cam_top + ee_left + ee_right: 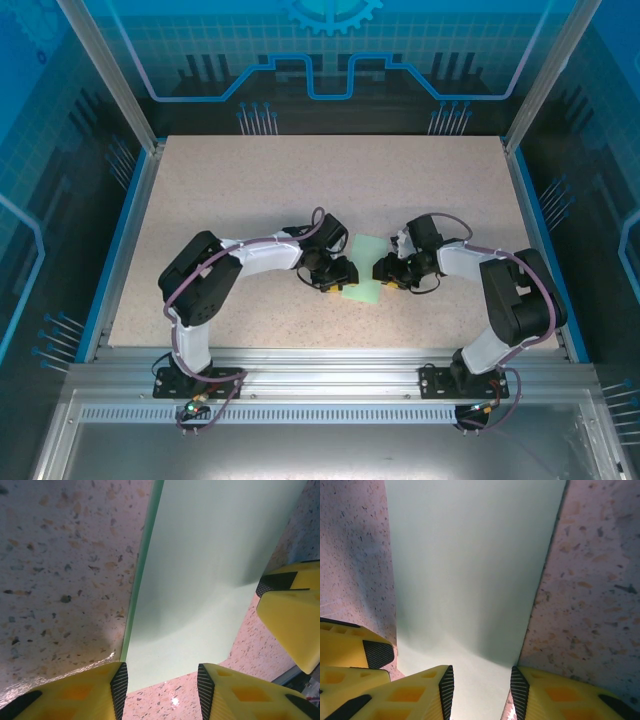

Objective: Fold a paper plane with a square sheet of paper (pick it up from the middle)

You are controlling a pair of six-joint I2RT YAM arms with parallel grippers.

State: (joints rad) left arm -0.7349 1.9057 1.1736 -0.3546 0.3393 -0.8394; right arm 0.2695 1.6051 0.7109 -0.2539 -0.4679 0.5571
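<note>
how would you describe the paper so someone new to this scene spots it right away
Start at the speckled beige table. Near its middle, between the left gripper and the right gripper, sits the sheet of paper. It is pale mint-green, plain and unmarked, unlike the black-and-yellow hardware on either side.

You get bright, even light in the top view, with soft shadows under the arms on the table (pixel 250 190). In your wrist views, grey shadow crosses the square sheet of paper (pixel 470 580), and a small glare spot marks the left view's tabletop.
</note>
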